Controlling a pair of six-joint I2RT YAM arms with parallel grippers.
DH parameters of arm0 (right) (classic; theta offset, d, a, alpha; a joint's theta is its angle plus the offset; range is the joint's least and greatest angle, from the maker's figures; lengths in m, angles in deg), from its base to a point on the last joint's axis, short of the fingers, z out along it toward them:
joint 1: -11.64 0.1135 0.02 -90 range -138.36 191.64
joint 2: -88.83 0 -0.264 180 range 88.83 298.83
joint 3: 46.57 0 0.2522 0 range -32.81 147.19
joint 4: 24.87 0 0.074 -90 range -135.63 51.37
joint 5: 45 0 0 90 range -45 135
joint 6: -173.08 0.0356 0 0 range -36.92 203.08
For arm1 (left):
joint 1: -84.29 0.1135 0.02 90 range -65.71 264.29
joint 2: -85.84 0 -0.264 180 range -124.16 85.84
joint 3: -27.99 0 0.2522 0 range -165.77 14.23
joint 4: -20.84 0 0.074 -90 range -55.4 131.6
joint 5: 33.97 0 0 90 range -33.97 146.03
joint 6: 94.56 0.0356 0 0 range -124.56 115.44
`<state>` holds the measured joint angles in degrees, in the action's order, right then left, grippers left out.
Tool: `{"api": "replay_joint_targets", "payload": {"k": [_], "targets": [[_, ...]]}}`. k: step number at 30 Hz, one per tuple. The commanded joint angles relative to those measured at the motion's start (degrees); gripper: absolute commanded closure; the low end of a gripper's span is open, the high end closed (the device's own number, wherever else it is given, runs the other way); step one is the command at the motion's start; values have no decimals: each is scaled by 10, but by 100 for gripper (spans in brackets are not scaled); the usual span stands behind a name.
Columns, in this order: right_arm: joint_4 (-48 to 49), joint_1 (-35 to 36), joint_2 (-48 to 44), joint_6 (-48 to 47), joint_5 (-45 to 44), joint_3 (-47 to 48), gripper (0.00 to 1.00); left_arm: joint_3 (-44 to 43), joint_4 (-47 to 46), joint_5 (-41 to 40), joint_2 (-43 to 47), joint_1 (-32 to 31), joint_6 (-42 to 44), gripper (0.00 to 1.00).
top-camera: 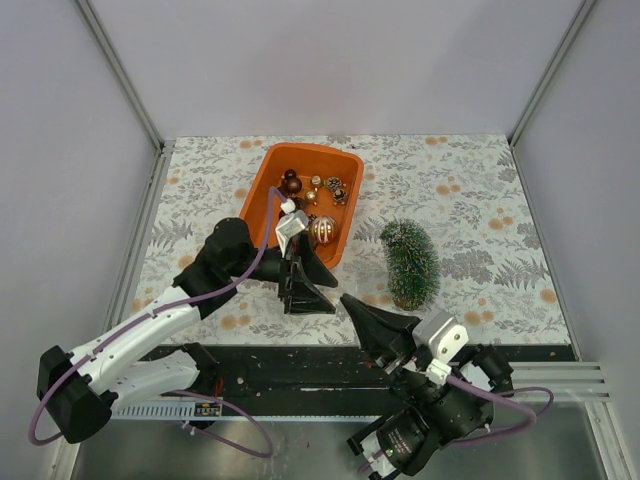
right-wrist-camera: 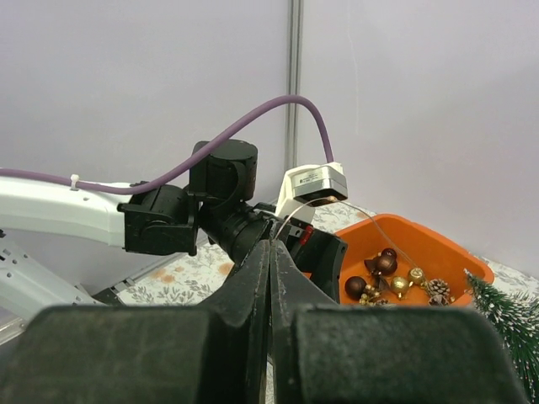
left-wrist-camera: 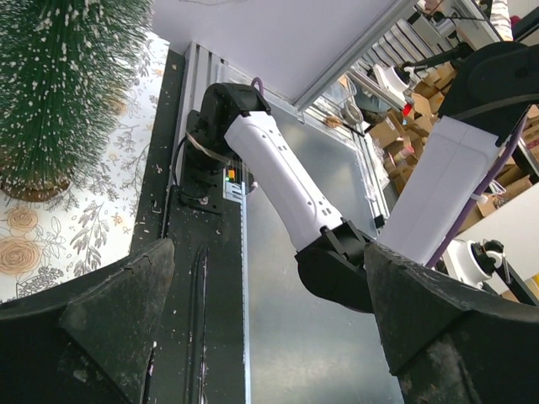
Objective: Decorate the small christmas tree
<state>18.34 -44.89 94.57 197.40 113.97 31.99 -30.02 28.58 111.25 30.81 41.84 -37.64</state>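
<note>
The small christmas tree point(top-camera: 410, 262) is dark green and frosted. It stands on the flowered cloth right of the orange tub point(top-camera: 262, 190), with no ornaments on it. It also shows in the left wrist view point(left-wrist-camera: 67, 84) and at the right edge of the right wrist view point(right-wrist-camera: 509, 324). Brown and gold baubles point(top-camera: 300, 185) lie in the tub, and a larger gold bauble point(top-camera: 322, 230) lies at its near end. My left gripper point(top-camera: 308, 300) is open and empty in front of the tub point(left-wrist-camera: 265, 261). My right gripper point(top-camera: 348, 298) is shut point(right-wrist-camera: 271, 246), with its tip close to the left gripper. A thin thread runs from its tip toward the baubles point(right-wrist-camera: 383, 265); I cannot tell whether it is pinched.
Grey walls with metal posts enclose the cloth on three sides. A black strip point(top-camera: 300, 365) and the arm bases line the near edge. The left wrist and its purple cable point(right-wrist-camera: 227, 194) hang just beyond my right fingers.
</note>
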Motion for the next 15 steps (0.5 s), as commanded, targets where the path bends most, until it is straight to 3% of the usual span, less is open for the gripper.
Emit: {"api": "replay_joint_targets", "payload": {"k": [1, 15], "targets": [[12, -4, 15, 423, -31, -5, 100, 8, -37, -43, 0, -2, -1, 1], [-120, 30, -14, 426, -19, -16, 100, -12, -52, -50, 0, 7, -8, 1]]}}
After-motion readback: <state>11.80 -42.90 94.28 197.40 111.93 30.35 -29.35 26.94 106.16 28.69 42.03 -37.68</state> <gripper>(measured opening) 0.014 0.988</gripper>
